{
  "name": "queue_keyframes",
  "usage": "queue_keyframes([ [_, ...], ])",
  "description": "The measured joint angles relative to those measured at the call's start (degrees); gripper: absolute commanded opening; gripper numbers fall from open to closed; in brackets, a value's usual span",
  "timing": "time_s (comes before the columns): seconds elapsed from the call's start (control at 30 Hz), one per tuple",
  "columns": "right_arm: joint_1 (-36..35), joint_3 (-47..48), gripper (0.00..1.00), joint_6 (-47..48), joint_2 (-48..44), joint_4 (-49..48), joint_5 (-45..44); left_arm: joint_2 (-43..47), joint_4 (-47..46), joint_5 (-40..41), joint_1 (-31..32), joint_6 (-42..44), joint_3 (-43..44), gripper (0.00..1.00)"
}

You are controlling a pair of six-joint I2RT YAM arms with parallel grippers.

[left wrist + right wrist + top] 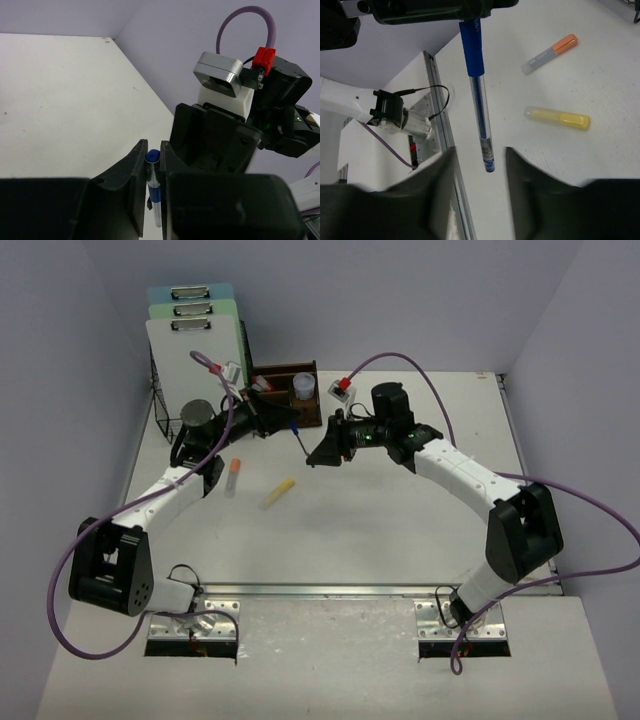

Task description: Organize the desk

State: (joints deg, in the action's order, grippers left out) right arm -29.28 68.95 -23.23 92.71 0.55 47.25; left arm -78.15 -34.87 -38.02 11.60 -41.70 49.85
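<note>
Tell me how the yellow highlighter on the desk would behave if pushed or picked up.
The yellow highlighter looks like a short plastic barrel, so probably stiff and light. It lies flat on the smooth desk, so a sideways push may roll or slide it. Its glossy shell might slip in a loose grip.

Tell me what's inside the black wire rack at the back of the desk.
Three clipboards stand in the rack: white clipboard in front, green clipboard next, blue clipboard last. The left arm covers the rack's lower part, so anything else there is hidden.
</note>
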Motion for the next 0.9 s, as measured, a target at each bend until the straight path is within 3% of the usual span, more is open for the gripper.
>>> queue_keyframes([
  [0.2, 0.3, 0.1, 0.99, 1.3, 0.0, 4.6, -2.5, -3.2, 4.5, 2.4, 0.0, 9.5, 6.7, 0.00],
  [0.37, 4.6, -0.3, 0.99, 2.6, -0.9, 7.7, -3.8, -9.4, 8.3, 10.1, 0.0, 27.0, 19.5, 0.00],
  [0.6, 9.6, -3.7, 0.99, 5.8, -5.3, 10.2, -6.1, -21.7, 3.5, 23.7, 0.1, 49.5, 29.4, 0.00],
  [0.9, 9.7, -7.3, 0.99, 7.5, -6.7, 10.7, -6.8, -37.7, -2.3, 31.5, 0.1, 56.2, 34.4, 0.00],
])
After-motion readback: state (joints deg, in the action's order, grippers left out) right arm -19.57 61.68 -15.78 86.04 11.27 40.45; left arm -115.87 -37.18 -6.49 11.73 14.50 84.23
